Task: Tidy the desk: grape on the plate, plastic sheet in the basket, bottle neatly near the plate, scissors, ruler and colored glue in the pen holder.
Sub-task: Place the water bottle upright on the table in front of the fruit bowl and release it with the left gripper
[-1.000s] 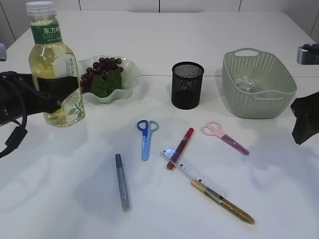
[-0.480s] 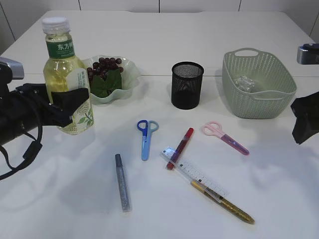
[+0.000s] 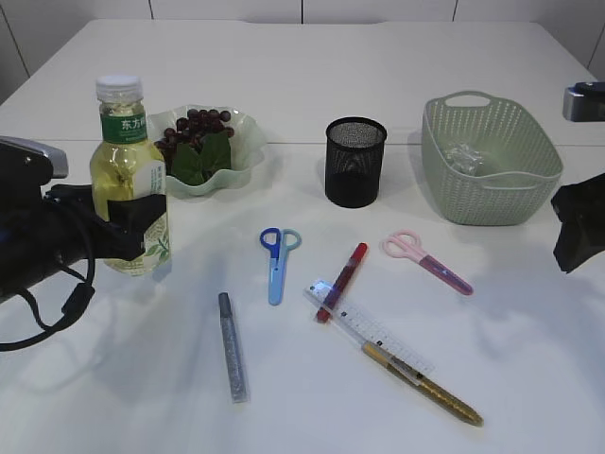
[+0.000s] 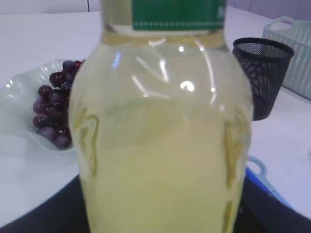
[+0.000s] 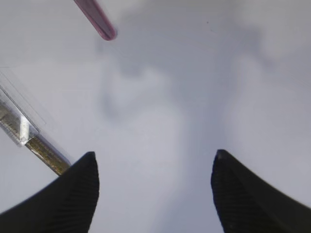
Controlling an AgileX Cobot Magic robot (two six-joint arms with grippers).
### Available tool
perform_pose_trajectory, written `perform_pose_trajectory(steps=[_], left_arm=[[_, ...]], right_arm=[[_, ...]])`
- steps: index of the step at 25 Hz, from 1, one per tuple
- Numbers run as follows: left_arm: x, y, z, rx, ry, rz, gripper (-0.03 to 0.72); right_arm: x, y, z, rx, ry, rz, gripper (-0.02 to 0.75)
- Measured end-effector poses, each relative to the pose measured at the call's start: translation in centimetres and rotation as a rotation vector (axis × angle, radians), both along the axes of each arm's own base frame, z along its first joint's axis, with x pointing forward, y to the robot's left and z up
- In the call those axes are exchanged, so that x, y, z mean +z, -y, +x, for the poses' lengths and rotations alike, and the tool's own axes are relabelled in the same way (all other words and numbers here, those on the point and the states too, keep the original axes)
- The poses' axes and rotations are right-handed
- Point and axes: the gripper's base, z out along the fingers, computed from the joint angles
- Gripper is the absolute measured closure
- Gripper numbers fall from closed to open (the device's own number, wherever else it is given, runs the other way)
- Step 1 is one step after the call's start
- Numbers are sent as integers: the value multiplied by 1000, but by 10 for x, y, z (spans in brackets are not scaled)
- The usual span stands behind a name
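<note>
Right wrist view alone shows empty fingers (image 5: 80,194) spread.

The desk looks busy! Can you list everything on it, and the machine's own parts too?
bottle: one, yellow liquid, green label, upright left of the plate, held
plate: one, pale green, back left
grape: one dark bunch with leaves, on plate
pen holder: one, black mesh, centre back
basket: one, pale green, right; clear plastic sheet inside
scissors: two, blue, pink
ruler: one, clear, front centre
glue sticks: three, silver, red, gold
left claw: black, gripping bottle
right claw: black, open, empty
</note>
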Motion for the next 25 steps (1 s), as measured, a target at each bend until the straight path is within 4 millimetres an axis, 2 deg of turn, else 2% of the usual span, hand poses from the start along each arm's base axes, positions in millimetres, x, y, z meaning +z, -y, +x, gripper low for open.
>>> perform_pose_trajectory(steps=[10, 18, 25], left_arm=[[-36, 4, 23, 10, -65, 11, 257], [-43, 7, 44, 23, -12, -14, 256], [-47, 7, 46, 25, -2, -19, 225]], right_arm=[[0, 0, 0, 2, 2, 0, 175], [0, 0, 0, 2, 2, -1, 175], [0, 0, 0, 2, 2, -1, 175]])
